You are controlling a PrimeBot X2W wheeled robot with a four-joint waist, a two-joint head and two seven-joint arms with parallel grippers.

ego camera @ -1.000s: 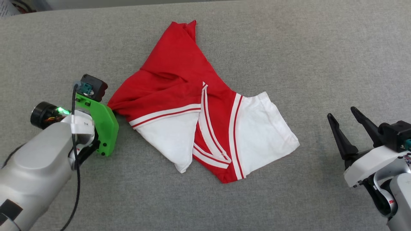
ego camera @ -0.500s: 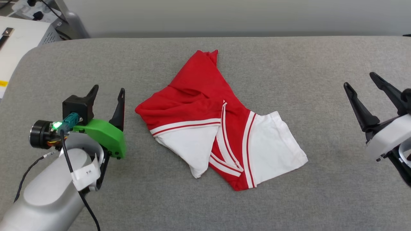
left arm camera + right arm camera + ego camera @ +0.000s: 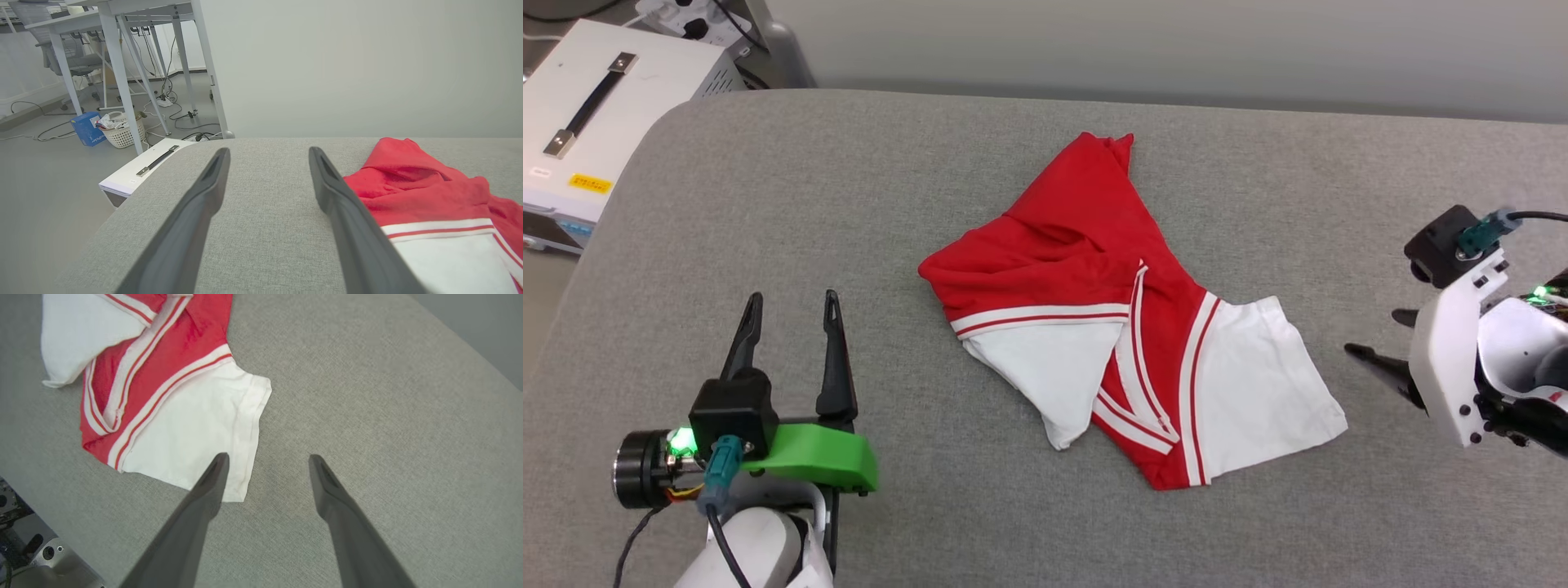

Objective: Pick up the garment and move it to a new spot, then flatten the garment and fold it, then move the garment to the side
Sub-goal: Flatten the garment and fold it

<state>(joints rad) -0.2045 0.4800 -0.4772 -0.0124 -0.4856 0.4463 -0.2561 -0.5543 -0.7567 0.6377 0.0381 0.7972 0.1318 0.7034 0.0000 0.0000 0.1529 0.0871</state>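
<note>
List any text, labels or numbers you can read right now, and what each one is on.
Nothing is legible.
Yellow label on the white handled case: dark print, too small to read.
White sticker on the same case: too small to read.
Blue box on the floor: print blurred.
Garment: the faces that show are plain red, white and striped trim, with no lettering.

Dark-fingered left tool point(image 3: 792, 296) on a green bracket point(image 3: 813, 464) — right tool point(image 3: 1371, 331) on a white bracket point(image 3: 1445, 367).
</note>
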